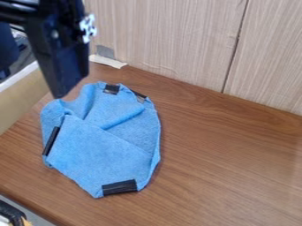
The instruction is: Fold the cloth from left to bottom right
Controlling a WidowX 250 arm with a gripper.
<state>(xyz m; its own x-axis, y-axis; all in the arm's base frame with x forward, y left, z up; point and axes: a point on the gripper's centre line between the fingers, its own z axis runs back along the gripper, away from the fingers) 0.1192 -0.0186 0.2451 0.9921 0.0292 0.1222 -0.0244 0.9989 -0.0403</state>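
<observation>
While the black, angular two-finger gripper (59, 92) is seen toward ten o'clock, whether it is open or closed cannot be told; the blue, irregularly folded fabric cloth (97, 150) is laid toward eight o'clock on the brown, flat wooden table (230, 163).

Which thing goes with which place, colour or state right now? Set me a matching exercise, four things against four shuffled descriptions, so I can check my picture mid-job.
Things
1. Cloth
2. Gripper
3. Pale strip
4. Wall

Descriptions
A. Light wood grain, crossed by a dark seam
B. Black, at the upper left of the view
C. Where the table meets the panels behind
D. Blue, wrinkled, partly folded over itself

Right pairs: 1-D, 2-B, 3-C, 4-A
</observation>
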